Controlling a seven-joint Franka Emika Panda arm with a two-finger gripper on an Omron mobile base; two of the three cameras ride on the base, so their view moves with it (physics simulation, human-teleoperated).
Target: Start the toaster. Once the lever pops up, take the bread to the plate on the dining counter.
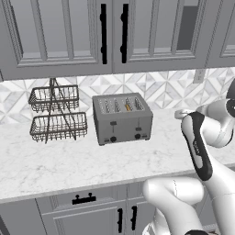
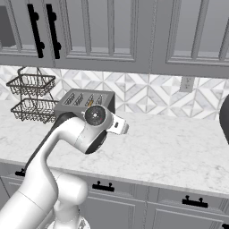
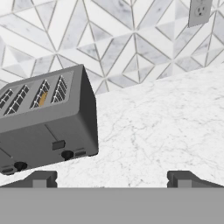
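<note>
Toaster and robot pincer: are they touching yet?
Apart. In the hand view the open pincer hangs back from the toaster, with bare marble counter showing between its tips and the toaster's front.

Bread (image 1: 128, 107) in toaster (image 1: 123, 120), wire basket (image 1: 57, 114) to its left

Toaster (image 1: 122, 118): brushed grey metal, with dark slots, dark levers and round black knobs. Bread (image 1: 128, 107): a tan-orange sliver in one slot. Wire basket (image 1: 57, 113): black, two tiers. Countertop (image 1: 55, 160): white marble pattern with fine grey veins. Backsplash (image 2: 147, 93): white and pale grey tiles in a diamond pattern with thin tan lines. Wall outlet (image 3: 199, 11): light grey. Upper cabinets (image 1: 59, 32): mid grey with black bar handles. Lower cabinets (image 2: 134, 203): the same grey with black handles. Arm (image 2: 67, 138): white with dark joints. Fingertips (image 3: 41, 178): dark grey.
</note>
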